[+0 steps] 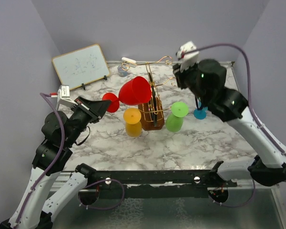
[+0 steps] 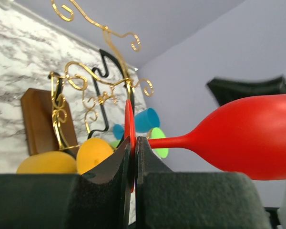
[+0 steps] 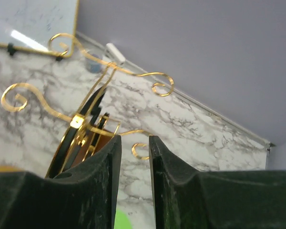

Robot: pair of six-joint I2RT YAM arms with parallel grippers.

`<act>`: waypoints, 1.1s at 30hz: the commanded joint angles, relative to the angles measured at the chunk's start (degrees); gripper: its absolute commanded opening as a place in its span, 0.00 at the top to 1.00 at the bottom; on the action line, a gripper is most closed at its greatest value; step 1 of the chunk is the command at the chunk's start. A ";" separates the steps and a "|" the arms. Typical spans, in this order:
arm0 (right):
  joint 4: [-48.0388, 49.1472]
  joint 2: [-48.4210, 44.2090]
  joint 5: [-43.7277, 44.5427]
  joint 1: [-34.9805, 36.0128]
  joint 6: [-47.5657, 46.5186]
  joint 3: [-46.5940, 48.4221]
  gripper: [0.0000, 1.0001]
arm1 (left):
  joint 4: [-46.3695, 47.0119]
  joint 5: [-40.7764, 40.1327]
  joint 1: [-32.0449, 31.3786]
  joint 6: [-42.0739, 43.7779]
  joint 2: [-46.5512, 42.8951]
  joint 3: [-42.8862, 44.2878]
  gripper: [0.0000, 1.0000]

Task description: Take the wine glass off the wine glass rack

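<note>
My left pincer (image 2: 132,148) pinches the foot of the red wine glass (image 1: 135,90), held sideways, bowl just beside the wine glass rack (image 1: 152,112). My right pincer (image 3: 134,145) hangs spread, empty. The edge grip may slip, or the bowl may snag a scroll, toppling the rack.

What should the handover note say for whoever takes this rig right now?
Left gripper: shut on the foot of the red glass, which it holds on its side.
Right gripper: open and empty, up by the top scrolls of the rack.
Things: the red glass's bowl is close to the rack's left side. The yellow glass and green glass hang upside down on the rack, and the blue glass is on the table by the rack.
Done: the red glass is gripped and looks clear of the wire arms.
Left: probably draw it further away and set it down.
</note>
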 commanded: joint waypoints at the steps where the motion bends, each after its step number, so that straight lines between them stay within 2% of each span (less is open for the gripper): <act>1: -16.56 11.42 -24.58 -16.21 15.15 22.65 0.74 | -3.76 -2.02 -0.09 4.91 -0.45 0.24 1.00; 4: -23.05 18.04 -45.80 -22.79 22.14 34.28 0.91 | -5.09 -0.06 -0.09 7.98 2.24 2.43 1.00; 6: -23.18 18.29 -56.78 -23.23 23.68 35.58 0.97 | -4.92 2.72 -0.09 9.83 4.70 4.14 1.00; 7: -21.92 17.17 -61.20 -23.24 24.57 34.25 0.96 | -4.49 4.13 -0.09 10.57 5.94 4.85 1.00; 8: -19.59 15.17 -64.79 -23.24 25.22 32.12 0.88 | -3.75 5.63 -0.09 11.03 7.28 5.39 1.00; 9: -17.86 13.16 -66.62 -23.24 25.92 29.71 0.74 | -3.06 7.79 -0.09 11.40 8.58 5.83 1.00; 11: -15.71 8.92 -68.12 -23.24 26.60 25.25 0.59 | -0.94 10.63 -0.09 11.63 11.06 6.29 1.00; 13: -16.15 6.66 -67.92 -23.24 26.20 23.08 0.54 | 1.34 13.29 -0.09 11.50 13.51 6.54 1.00; 19: -20.64 5.94 -63.93 -23.24 24.18 22.68 0.53 | 5.72 16.85 -0.08 10.40 17.87 7.62 1.00; 26: -21.93 6.06 -58.09 -23.30 22.96 20.99 0.54 | 7.11 17.50 -0.09 9.14 18.48 8.08 1.00; 33: -21.14 6.39 -58.80 -23.23 22.59 19.13 0.55 | 7.38 17.86 -0.09 8.79 19.06 8.51 1.00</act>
